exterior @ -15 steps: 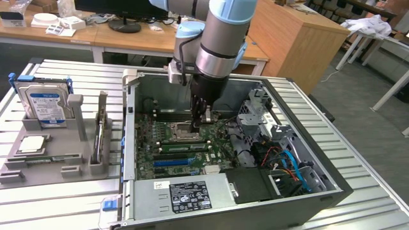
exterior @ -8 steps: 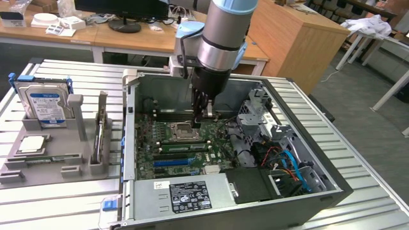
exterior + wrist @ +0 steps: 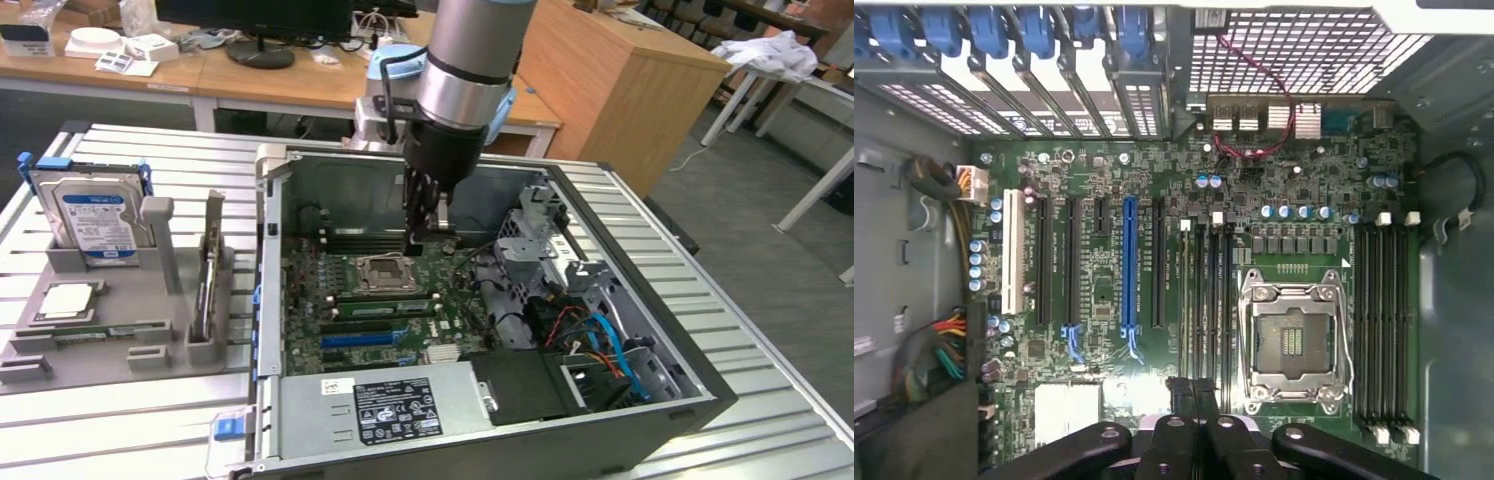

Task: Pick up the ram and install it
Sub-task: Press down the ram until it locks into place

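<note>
My gripper (image 3: 422, 240) reaches down into the open computer case (image 3: 667, 400). Its black fingers are pressed together with nothing visible between them. In the wrist view the gripper (image 3: 1194, 388) hovers at the end of the black memory slots (image 3: 1204, 300) beside the CPU socket (image 3: 1292, 340). I cannot tell whether the ram stands in the slot under the tips. In the exterior view a long green stick like a ram (image 3: 382, 307) sits along the slots on the near side of the CPU socket (image 3: 383, 272).
A grey holder tray (image 3: 80, 350) sits at the exterior view's left with a blue-labelled hard drive (image 3: 94, 222), a chip and an upright card (image 3: 211, 275). The case also holds a power supply (image 3: 394, 408), a drive cage (image 3: 534, 235) and cables (image 3: 601, 345). Desks stand behind.
</note>
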Controlling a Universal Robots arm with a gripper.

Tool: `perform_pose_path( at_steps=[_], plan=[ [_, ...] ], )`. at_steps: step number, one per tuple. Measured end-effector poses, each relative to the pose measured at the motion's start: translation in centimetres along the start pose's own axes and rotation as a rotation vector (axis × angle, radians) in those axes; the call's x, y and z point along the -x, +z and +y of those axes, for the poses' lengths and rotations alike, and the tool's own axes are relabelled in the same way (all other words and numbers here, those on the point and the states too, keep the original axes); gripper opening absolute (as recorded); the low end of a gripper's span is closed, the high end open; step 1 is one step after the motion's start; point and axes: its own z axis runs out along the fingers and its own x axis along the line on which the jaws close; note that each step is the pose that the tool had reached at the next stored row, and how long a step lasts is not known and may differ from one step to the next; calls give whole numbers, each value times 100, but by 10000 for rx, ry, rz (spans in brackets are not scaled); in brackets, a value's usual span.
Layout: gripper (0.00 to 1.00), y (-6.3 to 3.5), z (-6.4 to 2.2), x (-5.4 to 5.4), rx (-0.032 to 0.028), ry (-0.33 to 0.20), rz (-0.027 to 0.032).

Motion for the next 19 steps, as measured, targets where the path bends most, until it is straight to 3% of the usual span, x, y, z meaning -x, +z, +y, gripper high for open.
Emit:
perform_pose_path(
  at_steps=[11, 19],
  plan=[
    [11, -174, 5, -2, 0, 0, 10],
    [11, -211, 7, -2, 0, 0, 15]
  ],
)
